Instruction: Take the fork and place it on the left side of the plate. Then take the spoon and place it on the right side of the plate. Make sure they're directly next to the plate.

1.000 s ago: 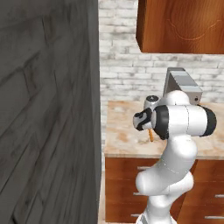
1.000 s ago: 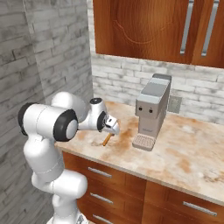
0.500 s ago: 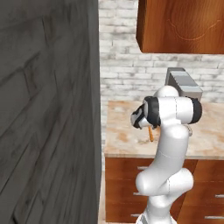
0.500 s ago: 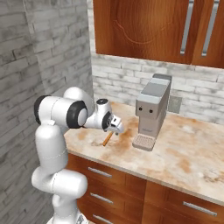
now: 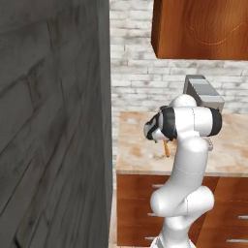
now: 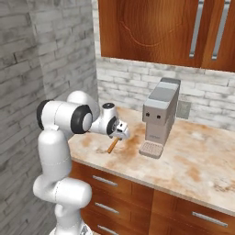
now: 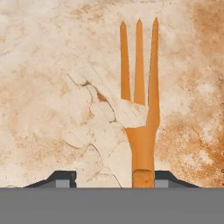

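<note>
1. Mottled tan-and-rust stone counter runs along a whitewashed brick wall, with reddish wooden cabinets above and wooden drawers with silver handles below.
2. Over the counter's near left part, the white arm's two-finger gripper points down at the stone.
3. A slim orange-brown fork, one colour throughout, lies with its handle running in between the two dark fingertips; its three tines reach away from them across the counter.
4. In the hand view the handle sits close against the right-hand tip, while the left-hand tip stands well clear of it, so the fingers are apart and I cannot tell that either is pressing on the fork.
5. From the base views the fork shows as a short orange stick slanting down from under the gripper to the stone.
6. A boxy grey coffee machine stands on the counter beyond the fingers, to their right, well apart from the fork.
</note>
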